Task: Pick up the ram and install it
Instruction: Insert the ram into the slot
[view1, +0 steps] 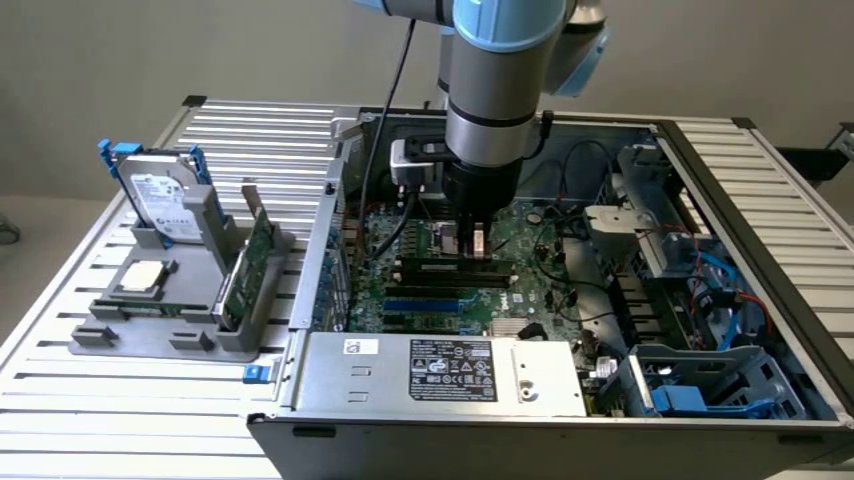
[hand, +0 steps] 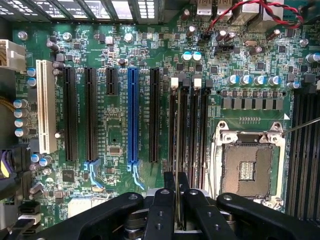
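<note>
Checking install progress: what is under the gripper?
The ram, held edge-on by the gripper, over the black memory slots of the motherboard. Whether it is seated cannot be seen; the stick covers its slot.

**One of Nearly Everything, Four Black Slots**

One arm, one gripper, one ram (edge-on in its grip). On the motherboard: one white slot, one blue slot, four black expansion slots (one short) and one processor socket. On the grey holder by the table edge at the exterior view's left: one hard drive, one expansion card, one processor. One power supply.
</note>
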